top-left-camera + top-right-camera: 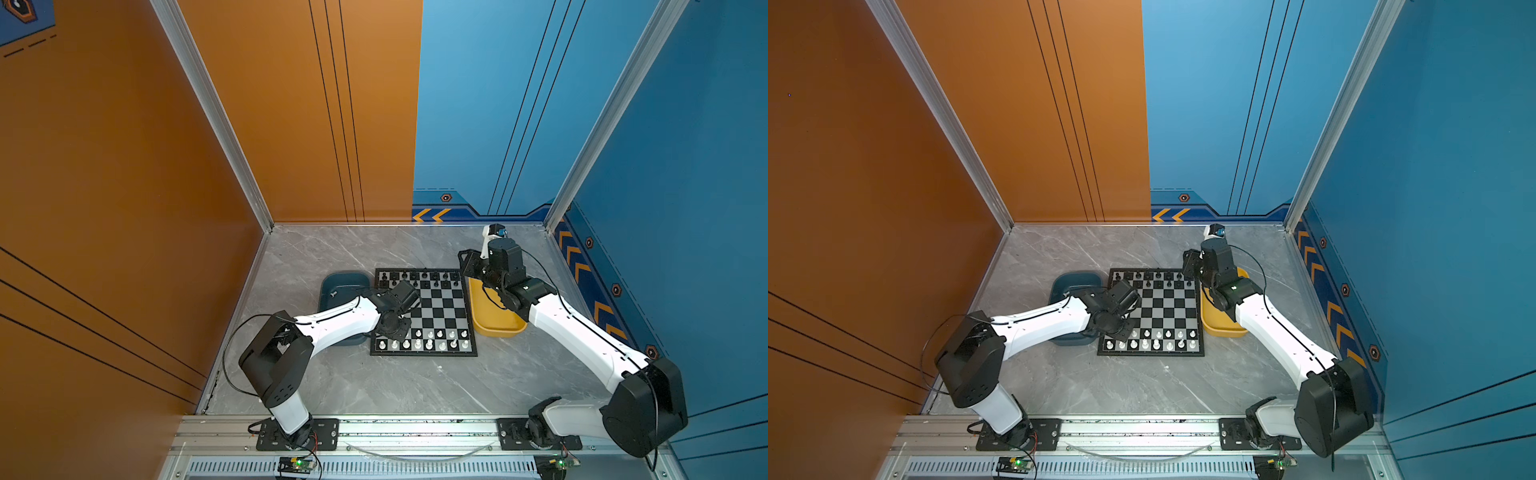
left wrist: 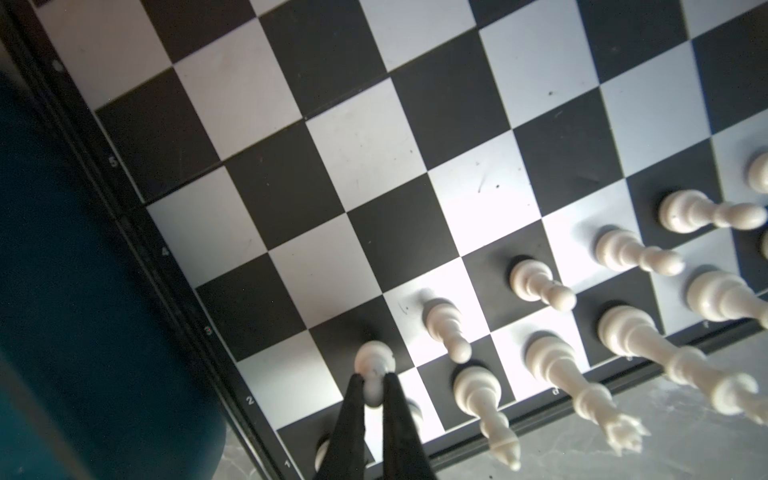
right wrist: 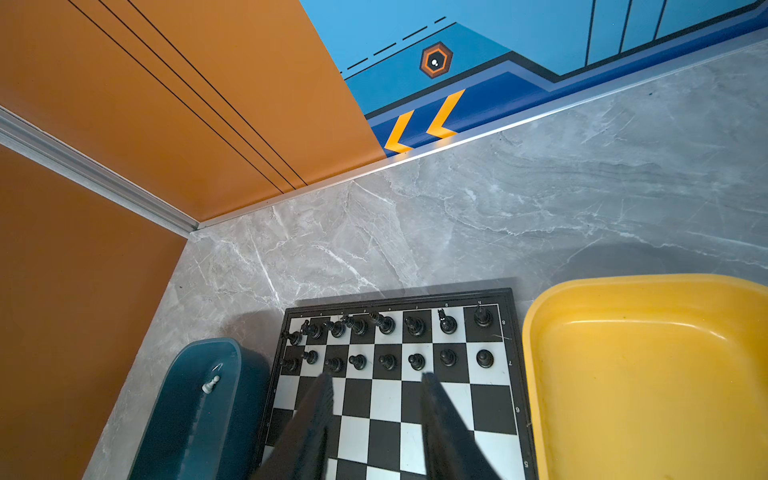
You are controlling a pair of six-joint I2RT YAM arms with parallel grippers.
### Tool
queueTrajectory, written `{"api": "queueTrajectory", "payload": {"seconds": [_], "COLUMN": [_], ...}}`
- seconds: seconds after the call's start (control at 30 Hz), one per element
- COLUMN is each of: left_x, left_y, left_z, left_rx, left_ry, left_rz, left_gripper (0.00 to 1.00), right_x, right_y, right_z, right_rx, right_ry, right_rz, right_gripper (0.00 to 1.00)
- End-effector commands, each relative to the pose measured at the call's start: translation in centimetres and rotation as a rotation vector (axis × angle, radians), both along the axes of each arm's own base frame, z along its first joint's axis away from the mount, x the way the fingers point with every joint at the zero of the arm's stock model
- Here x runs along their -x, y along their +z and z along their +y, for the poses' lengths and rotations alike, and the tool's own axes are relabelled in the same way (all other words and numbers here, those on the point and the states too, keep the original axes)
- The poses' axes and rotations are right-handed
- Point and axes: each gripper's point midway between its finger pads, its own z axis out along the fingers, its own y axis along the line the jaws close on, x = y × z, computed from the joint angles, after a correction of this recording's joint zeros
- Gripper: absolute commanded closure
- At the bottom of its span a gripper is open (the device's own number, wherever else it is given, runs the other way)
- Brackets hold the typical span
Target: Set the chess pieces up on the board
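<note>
Pawn [image 2: 374, 359], white: pinched at the head by the left gripper [image 2: 374, 388], jaws drawn narrow on it, over the board [image 1: 436, 309]. It sits in the second row from the board's near edge, one square in from the left edge. Long axis runs from the jaws straight down to the round base, which faces a black square; contact with that square cannot be told.
Handling, by judgement: light, rigid, smooth plastic, apt to slip or twist in a pinch. Best taken at the neck under the head and released squarely, since the small base tips easily.
White pieces [image 1: 428, 338]: upright on the board's two nearest rows; the second-row square at the left edge is bare.
Black pieces [image 3: 386, 340]: upright on the two farthest rows, which appear full.
Right gripper [image 3: 376, 395]: jaws partly apart, nothing between them, above the board's far half.
Spare pawn [image 3: 210, 384], white: in the teal tray [image 3: 187, 415] just beside the board's left edge; posture too small to tell.
Yellow tray [image 3: 540, 353]: just beside the board's right edge.
</note>
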Motion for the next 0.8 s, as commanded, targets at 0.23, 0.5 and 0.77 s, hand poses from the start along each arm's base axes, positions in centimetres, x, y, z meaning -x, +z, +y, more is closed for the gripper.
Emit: {"api": "queueTrajectory", "payload": {"seconds": [0.23,0.5,0.77], "left_x": [1.3,1.3,1.5], "left_y": [-1.7,-2.1,-2.4], "left_z": [0.6,0.6,0.5], "left_rx": [-0.047,-0.059,-0.059], "left_ry": [-0.002,-0.003,-0.006], "left_rz": [0.063,0.073,0.084], "left_gripper": [0.95,0.92,0.84], "right_x": [0.1,0.1,0.1], "right_y": [0.6,0.5,0.5], "right_z": [-0.7,-0.7,-0.7], "right_rx": [0.015,0.015,0.015], "right_ry": [-0.02,-0.018,-0.018], "right_rz": [-0.014,-0.012,-0.014], "right_gripper": [0.63,0.63,0.63]}}
